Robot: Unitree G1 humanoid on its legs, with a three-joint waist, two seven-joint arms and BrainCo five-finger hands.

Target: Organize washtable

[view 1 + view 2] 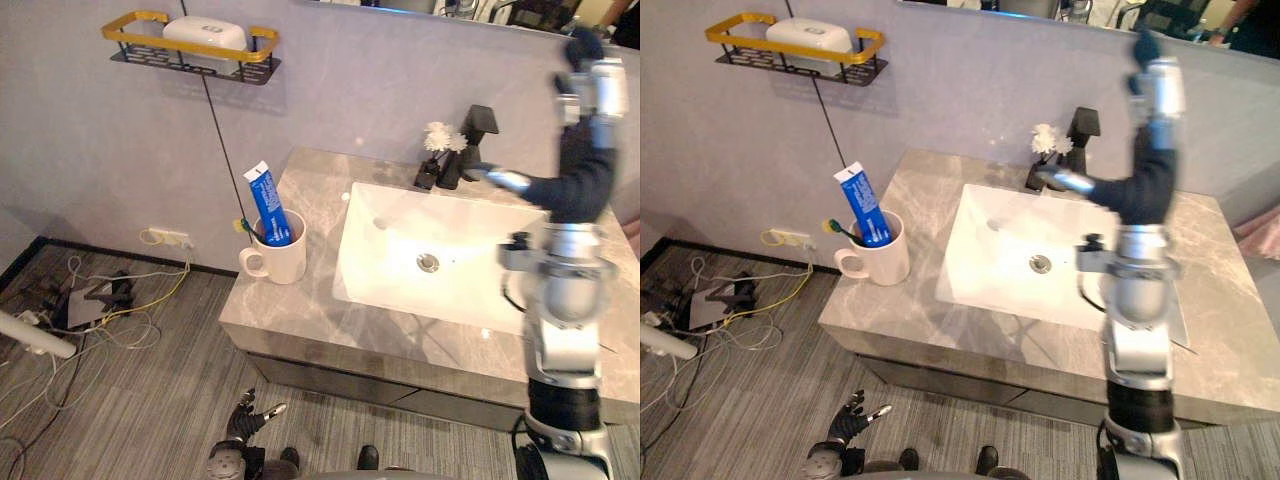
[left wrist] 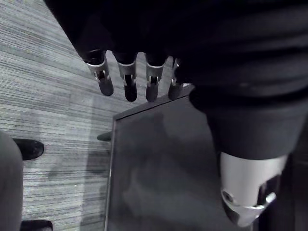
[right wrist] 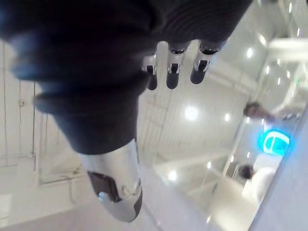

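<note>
A white mug [image 1: 280, 258] stands on the grey stone washtable [image 1: 290, 310], left of the white sink [image 1: 390, 225]. A blue toothpaste tube [image 1: 270, 205] and a toothbrush [image 1: 245, 228] stick out of the mug. My right hand [image 1: 583, 45] is raised high at the far right, in front of the mirror; its fingers [image 3: 171, 74] are straight and hold nothing. My left hand [image 1: 255, 412] hangs low near the floor in front of the washtable, with its fingers [image 2: 127, 82] straight and empty.
A black faucet [image 1: 470, 140] and small white flowers [image 1: 440, 140] stand behind the sink. On the wall to the left, a yellow-railed shelf [image 1: 190, 50] carries a white box [image 1: 205, 35]. Cables and a power strip [image 1: 100, 300] lie on the floor at the left.
</note>
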